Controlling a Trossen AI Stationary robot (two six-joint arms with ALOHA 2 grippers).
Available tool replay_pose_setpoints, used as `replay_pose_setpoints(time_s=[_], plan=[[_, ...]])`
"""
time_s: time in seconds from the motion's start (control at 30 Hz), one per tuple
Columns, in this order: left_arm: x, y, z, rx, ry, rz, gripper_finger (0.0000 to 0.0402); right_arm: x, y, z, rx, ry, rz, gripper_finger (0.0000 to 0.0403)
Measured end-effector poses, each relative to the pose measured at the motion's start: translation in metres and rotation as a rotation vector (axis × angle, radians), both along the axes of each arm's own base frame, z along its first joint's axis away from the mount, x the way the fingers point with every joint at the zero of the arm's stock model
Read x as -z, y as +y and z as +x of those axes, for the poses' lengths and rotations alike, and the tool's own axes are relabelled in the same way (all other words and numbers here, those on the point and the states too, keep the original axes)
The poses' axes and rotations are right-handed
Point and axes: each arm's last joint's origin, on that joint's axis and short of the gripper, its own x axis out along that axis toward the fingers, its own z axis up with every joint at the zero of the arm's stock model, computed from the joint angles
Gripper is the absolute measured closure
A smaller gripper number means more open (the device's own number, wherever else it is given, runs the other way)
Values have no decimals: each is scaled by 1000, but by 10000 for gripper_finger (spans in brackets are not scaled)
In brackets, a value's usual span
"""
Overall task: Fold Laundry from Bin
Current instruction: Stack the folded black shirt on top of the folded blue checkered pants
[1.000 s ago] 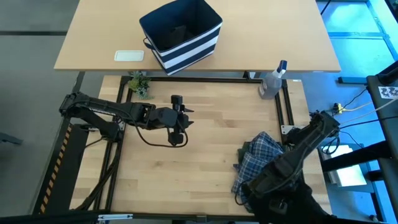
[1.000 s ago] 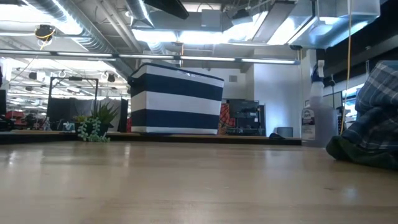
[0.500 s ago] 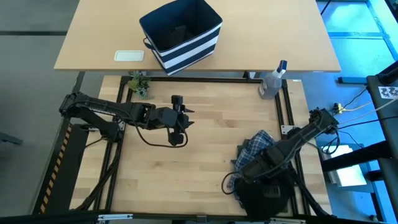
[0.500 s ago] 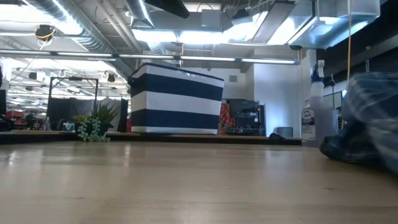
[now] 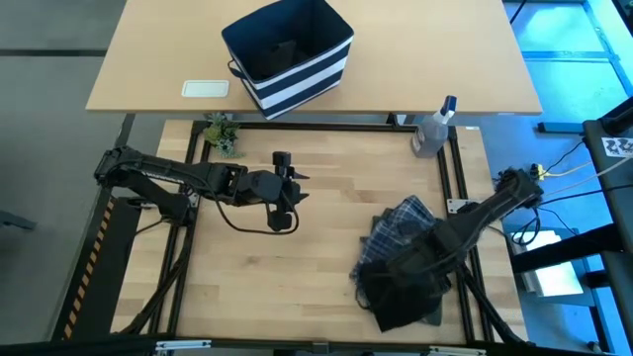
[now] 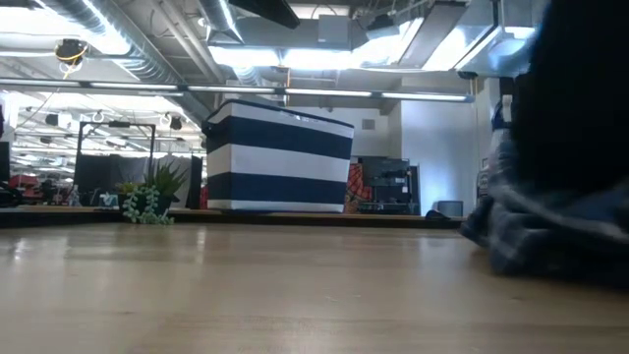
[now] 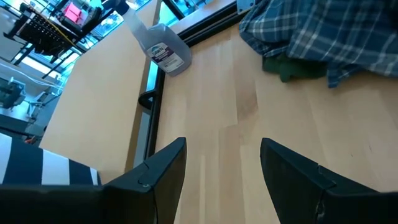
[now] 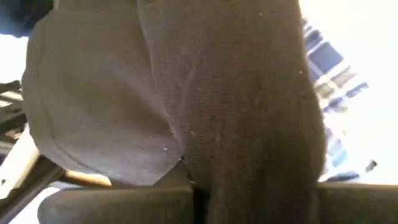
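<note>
My right gripper [image 5: 394,269] is at the table's near right, shut on the black garment [image 5: 407,299], which fills the right wrist view [image 8: 186,93]. The blue-and-white plaid shirt [image 5: 398,229] lies crumpled on the table just beyond it, with a bit of the olive-green garment [image 7: 292,70] under its edge. My left gripper [image 5: 285,190] is open and empty above the table's middle, well left of the pile. The navy striped bin [image 5: 289,51] stands on the far table. My right gripper holds a bunched fold of the black garment [image 8: 249,180] between its fingers; the cloth covers the fingers, so the exact part cannot be told. The garment hangs from the hold in the low view [image 6: 580,108], and its lower part is in the air above the table [image 5: 410,311].
A clear spray bottle [image 5: 433,129] stands at the table's far right corner. A small green plant [image 5: 224,133] is at the far left. A white flat object [image 5: 206,88] lies on the far table beside the bin. Bare wood lies between the two grippers.
My right gripper has drawn back from the near edge toward the table's left and middle, carrying the black garment, which still hangs above the table. The plaid shirt has been dragged along to the left and spread a little. My left arm has kept still.
</note>
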Motion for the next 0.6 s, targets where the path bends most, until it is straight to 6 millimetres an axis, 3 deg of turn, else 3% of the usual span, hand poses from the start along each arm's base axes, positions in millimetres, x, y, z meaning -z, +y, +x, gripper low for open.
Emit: replay_pose_setpoints(time_s=[0.23, 0.3, 0.6], plan=[[0, 0, 0, -9, -7, -14, 202, -43, -15, -29, 8, -340, 1, 362], [0, 1, 0, -13, -7, -14, 202, -47, -17, -32, -2, -407, 38, 362], [0, 2, 0, -30, -19, -34, 202, 16, -34, -40, -4, -213, 110, 362]])
